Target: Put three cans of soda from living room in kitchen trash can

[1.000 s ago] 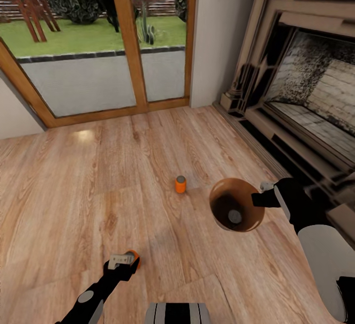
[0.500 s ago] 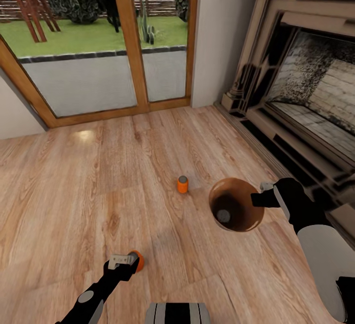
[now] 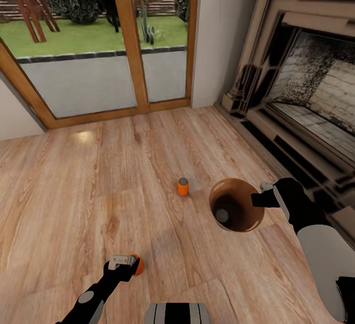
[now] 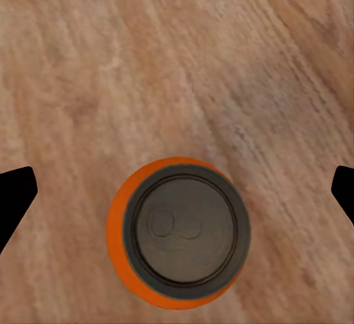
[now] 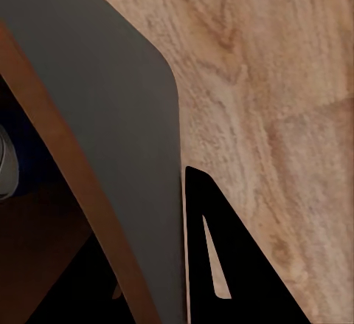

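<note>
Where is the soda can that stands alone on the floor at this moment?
In the head view, the lone soda can stands upright on the plank floor near the middle, just left of the brown trash can held by the right gripper.

left arm (image 3: pixel 91 294): slim black links, with a round grey disc set into the forearm
left claw (image 3: pixel 124 262): pale grey block at the wrist; in the left wrist view its fingertips (image 4: pixel 15 195) are flat black wedges
right arm (image 3: pixel 320 252): bulky white shell on the forearm, black link above it
right claw (image 3: pixel 256 199): black, a small grey knob on top; black triangular finger (image 5: pixel 221 265) with a narrow slot
trunk (image 3: pixel 177 312): grey plate, black stripes
</note>
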